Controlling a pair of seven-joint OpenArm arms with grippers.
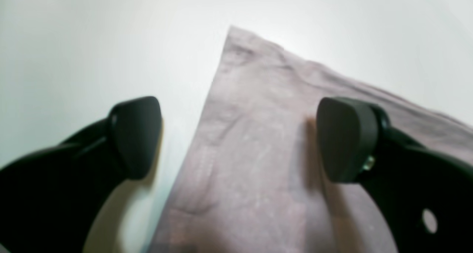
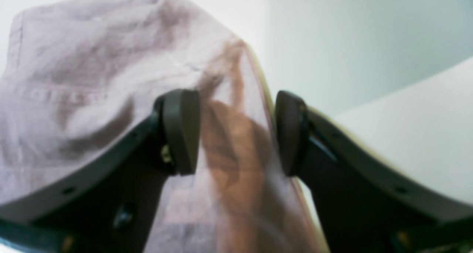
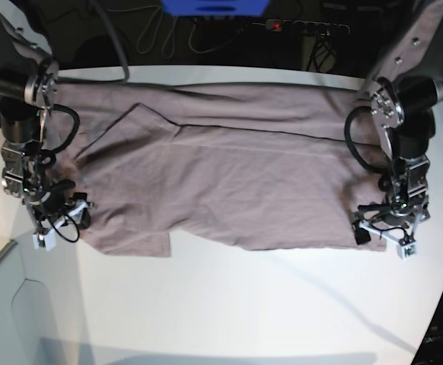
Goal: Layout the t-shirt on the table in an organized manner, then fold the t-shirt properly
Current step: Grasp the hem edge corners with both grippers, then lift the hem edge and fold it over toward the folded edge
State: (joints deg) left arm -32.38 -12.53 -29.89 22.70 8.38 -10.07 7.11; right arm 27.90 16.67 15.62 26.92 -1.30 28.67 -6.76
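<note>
1. The shirt (image 3: 229, 163) lies spread sideways across the far half of the worktop (image 3: 229, 304), from about 9 o'clock to 3 o'clock in the base view. One long fold already runs along its far side, so the layout looks largely done and folding seems to be under way.

2. The left pincer (image 3: 387, 232) sits at about 3 o'clock, at the near corner of the cloth. In the left wrist view its jaws stand wide, one pad (image 1: 135, 136) over bare worktop and the other over fabric. It straddles the straight edge and holds nothing, likely so that closing would catch that corner.

3. The right pincer (image 3: 54, 220) sits at about 9 o'clock, by the near corner at the sleeve end. In the right wrist view its jaws are partly apart with a ridge of cloth standing between the pads. Whether they press it cannot be told.

4. Both pincers sit at matching near corners, which probably sets up a joint lift toward 12 o'clock.

5. An uneven grip could skew the fold.
</note>
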